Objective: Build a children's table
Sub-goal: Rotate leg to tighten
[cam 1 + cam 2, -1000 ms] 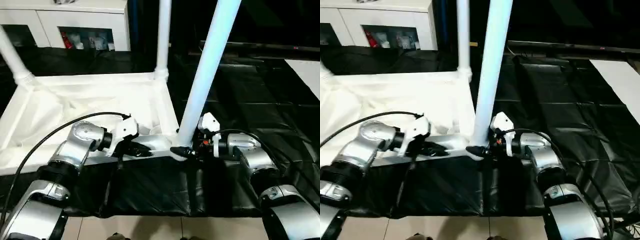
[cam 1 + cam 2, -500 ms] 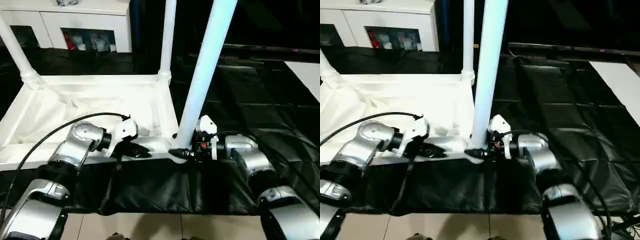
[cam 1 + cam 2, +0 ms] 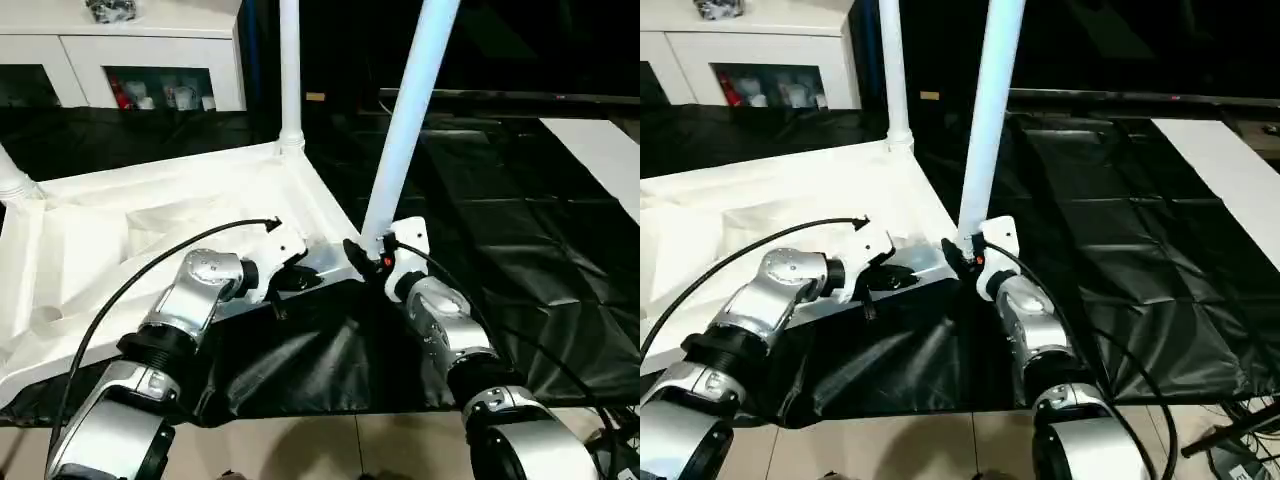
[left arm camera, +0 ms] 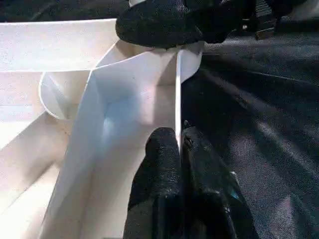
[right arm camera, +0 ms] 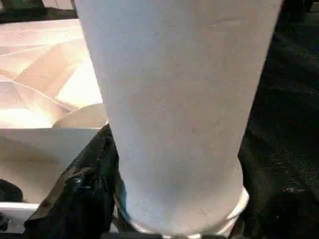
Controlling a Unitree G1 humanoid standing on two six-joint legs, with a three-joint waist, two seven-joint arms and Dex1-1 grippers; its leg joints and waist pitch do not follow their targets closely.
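— Where's the table top (image 3: 150, 215)?

— I see it upside down on the black desk (image 3: 520, 240), near edge resting on it. My left gripper (image 4: 178, 149) pinches its rim; my right gripper (image 3: 362, 258) clasps the near leg (image 3: 405, 120) at its socket. Open desk lies rightward.

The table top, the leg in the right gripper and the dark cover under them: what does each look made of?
Table top: seemingly moulded white plastic, smooth and slightly glossy, with thin ribbed walls and a rounded corner socket.
Leg held by the right gripper: seemingly a white plastic tube, smooth with a soft sheen along it.
Cover: thin black sheet, probably plastic film or coated fabric; it creases, folds and reflects light.
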